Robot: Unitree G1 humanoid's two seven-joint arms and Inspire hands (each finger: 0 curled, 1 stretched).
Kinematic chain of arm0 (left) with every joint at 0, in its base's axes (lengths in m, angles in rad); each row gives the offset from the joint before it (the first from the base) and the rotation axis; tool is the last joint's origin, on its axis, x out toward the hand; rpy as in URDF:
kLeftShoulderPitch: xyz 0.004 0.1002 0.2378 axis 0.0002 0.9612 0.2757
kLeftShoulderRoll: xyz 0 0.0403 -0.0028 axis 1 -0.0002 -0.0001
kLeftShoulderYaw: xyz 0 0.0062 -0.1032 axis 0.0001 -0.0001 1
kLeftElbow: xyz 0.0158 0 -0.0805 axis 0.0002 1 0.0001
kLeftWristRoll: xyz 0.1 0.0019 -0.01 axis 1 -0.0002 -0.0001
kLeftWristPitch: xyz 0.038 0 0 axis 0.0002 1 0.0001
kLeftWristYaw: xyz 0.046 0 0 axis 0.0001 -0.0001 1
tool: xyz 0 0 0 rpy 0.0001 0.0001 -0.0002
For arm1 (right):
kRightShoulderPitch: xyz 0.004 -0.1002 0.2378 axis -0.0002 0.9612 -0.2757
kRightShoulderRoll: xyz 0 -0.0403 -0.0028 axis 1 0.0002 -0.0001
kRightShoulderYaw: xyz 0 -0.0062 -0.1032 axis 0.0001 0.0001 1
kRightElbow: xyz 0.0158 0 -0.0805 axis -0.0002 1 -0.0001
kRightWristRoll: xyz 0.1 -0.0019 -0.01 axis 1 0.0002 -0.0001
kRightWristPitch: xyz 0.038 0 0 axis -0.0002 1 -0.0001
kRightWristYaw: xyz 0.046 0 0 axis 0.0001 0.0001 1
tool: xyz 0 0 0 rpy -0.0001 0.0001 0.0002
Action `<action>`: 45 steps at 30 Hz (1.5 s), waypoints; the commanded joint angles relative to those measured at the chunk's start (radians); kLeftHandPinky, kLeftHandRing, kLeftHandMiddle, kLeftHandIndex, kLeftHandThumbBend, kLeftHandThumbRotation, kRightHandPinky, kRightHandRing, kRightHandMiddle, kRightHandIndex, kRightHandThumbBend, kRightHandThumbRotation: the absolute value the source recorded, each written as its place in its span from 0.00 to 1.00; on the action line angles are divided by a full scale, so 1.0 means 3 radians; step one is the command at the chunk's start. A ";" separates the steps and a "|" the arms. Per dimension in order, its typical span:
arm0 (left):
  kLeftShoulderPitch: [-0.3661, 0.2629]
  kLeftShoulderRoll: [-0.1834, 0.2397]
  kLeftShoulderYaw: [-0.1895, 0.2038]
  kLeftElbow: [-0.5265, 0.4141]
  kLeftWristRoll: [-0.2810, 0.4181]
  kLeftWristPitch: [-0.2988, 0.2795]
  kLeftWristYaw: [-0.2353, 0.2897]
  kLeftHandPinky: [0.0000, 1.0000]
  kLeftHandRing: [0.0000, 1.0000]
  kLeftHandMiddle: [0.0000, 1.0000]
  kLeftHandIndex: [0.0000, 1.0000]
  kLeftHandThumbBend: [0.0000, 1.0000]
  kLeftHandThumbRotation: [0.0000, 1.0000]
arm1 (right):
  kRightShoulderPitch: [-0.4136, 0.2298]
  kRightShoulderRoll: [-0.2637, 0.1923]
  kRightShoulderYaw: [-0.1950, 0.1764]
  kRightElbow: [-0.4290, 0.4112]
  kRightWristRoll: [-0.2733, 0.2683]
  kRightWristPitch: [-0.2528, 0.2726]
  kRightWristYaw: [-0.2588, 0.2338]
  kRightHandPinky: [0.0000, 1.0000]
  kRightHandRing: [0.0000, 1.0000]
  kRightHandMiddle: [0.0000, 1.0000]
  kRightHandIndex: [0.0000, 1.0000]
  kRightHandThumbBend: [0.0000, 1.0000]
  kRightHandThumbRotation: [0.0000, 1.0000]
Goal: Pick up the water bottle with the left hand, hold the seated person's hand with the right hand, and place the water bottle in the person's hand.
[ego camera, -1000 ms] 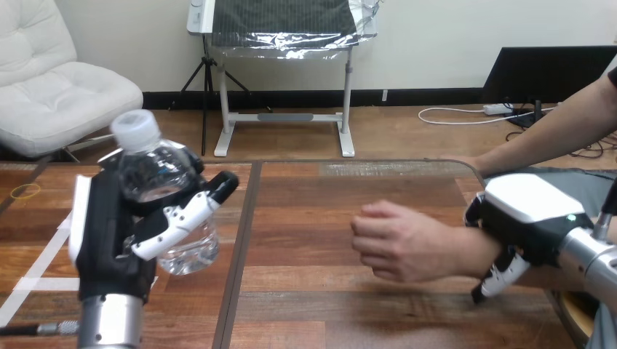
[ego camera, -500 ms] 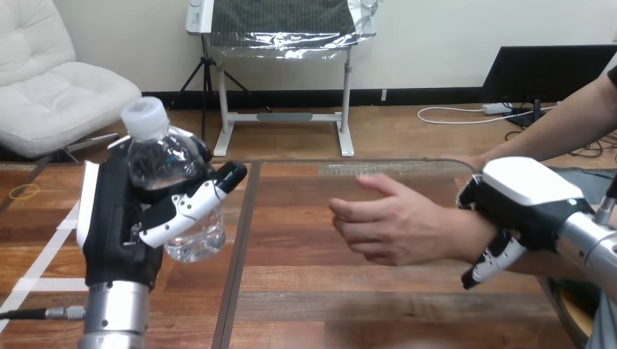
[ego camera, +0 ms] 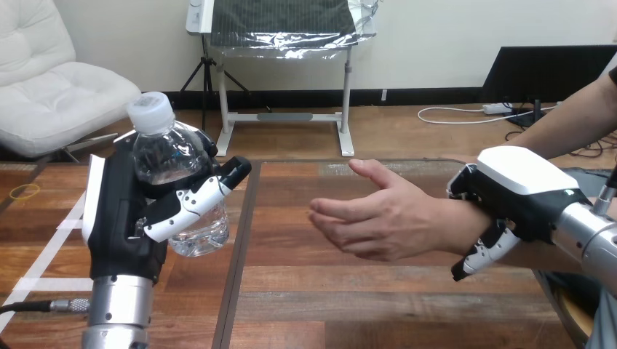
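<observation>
While the left robot hand (ego camera: 138,218) grips the water bottle (ego camera: 169,156), fingers and thumb curled round its lower body, the bottle hangs roughly upright, cap on, clear of the surface (ego camera: 364,291) at the left. Bare wood separates it from the person's hand (ego camera: 378,214).

Risks, left to right:
- Thin, slick plastic held low on the body. My guess: the bottle can pivot or slide in the grip on the move right, and it looks top-heavy above the fingers.
- One finger (ego camera: 218,185) of that robot hand sticks out on the side facing the person. It would likely reach the person's fingertips before the bottle does, so a poke or a blocked approach is possible.
- Person's hand is open mid-surface, fingers pointing left, thumb up, palm more on edge than flat. A bottle set there with an early release probably rolls off onto the surface. Release should wait until the person's fingers close.
- Right robot hand (ego camera: 520,189) is wrapped round the person's wrist, white shell on top, fingers (ego camera: 480,254) curled under. If it tugs or twists, the target palm shifts mid-handover. If it squeezes too hard, that hurts.
- Both arms converge on one spot, so a collision between the robot hands is possible near the palm.
</observation>
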 commanded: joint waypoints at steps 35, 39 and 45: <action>-0.0675 -0.0060 -0.0112 0.0472 -0.0022 -0.0131 -0.0123 0.22 0.28 0.33 0.37 0.56 0.00 | -0.0031 0.0092 -0.0106 -0.0071 0.0147 0.0236 0.0154 0.20 0.25 0.32 0.34 0.94 0.00; -0.0732 -0.0087 -0.0130 0.0536 -0.0050 -0.0118 -0.0128 0.23 0.29 0.34 0.37 0.56 0.00 | -0.0033 0.0097 -0.0097 -0.0080 0.0140 0.0234 0.0170 0.20 0.25 0.32 0.34 0.94 0.00; -0.0887 -0.0129 -0.0169 0.0733 -0.0079 -0.0125 -0.0168 0.24 0.30 0.34 0.37 0.56 0.00 | -0.0055 0.0134 -0.0078 -0.0059 0.0131 0.0227 0.0165 0.19 0.25 0.32 0.35 0.93 0.00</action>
